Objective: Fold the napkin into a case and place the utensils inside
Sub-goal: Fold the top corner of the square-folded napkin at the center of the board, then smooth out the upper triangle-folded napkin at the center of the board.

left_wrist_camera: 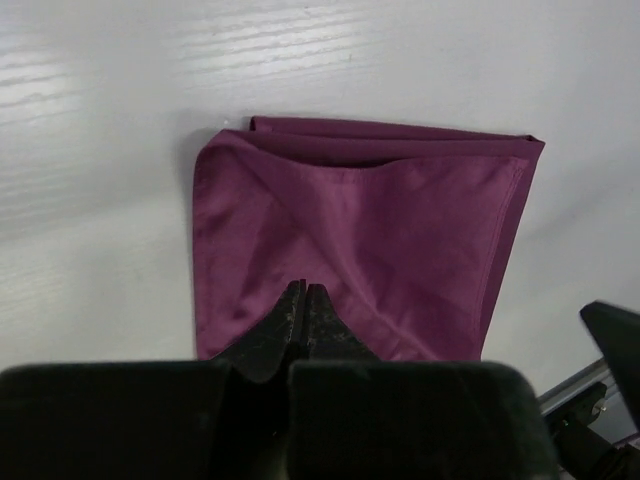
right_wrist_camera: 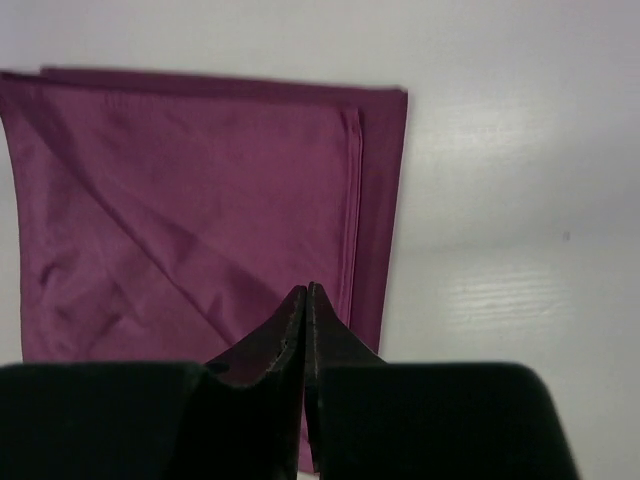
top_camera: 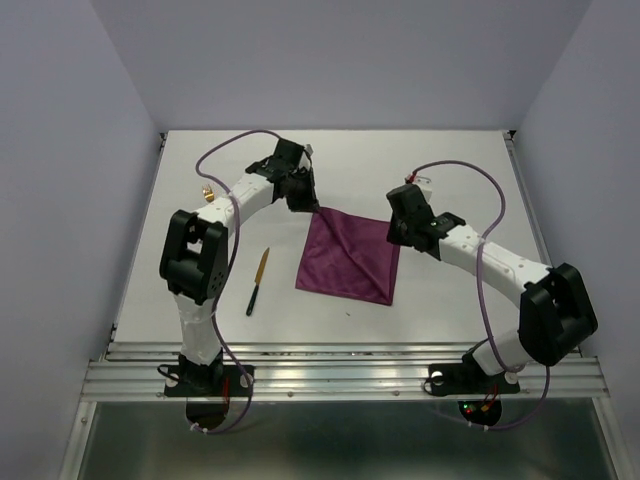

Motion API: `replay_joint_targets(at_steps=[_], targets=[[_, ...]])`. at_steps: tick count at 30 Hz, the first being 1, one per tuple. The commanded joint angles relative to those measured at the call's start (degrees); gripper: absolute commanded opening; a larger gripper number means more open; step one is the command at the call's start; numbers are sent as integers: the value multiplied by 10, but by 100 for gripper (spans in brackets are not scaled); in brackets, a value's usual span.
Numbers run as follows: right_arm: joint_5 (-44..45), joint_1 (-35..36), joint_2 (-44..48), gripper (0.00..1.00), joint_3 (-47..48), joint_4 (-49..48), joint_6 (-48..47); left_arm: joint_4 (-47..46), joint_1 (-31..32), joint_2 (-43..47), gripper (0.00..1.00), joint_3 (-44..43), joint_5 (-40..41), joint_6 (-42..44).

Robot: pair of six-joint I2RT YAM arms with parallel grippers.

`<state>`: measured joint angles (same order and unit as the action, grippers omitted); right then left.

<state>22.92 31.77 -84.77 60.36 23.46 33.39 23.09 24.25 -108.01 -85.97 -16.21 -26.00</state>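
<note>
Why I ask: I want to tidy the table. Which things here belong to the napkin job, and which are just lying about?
For the job: the napkin, folded over; the left pincer and the right pincer, each shut on nothing above it; the knife; a small gold piece beside the left arm, possibly the fork.
Lying about: only a dark speck on the table.

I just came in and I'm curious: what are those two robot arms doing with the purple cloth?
They are folding the napkin. It lies on the table, already doubled over. The left gripper and the right gripper are each pinched shut on nothing above it. The knife lies on the table to the left of the napkin, not picked up yet.
</note>
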Motion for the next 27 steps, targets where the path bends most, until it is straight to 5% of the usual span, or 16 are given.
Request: replay_joint_targets(at_steps=[1,13,27], targets=[[-105,1,41,5,-39,17,44,-8,6,-46,0,-72,-30,2],[-176,35,50,5,-134,6,107,-8,12,-141,0,-137,-29,4],[-158,41,0,4,-173,-13,104,9,12,-170,0,-144,6,17]])
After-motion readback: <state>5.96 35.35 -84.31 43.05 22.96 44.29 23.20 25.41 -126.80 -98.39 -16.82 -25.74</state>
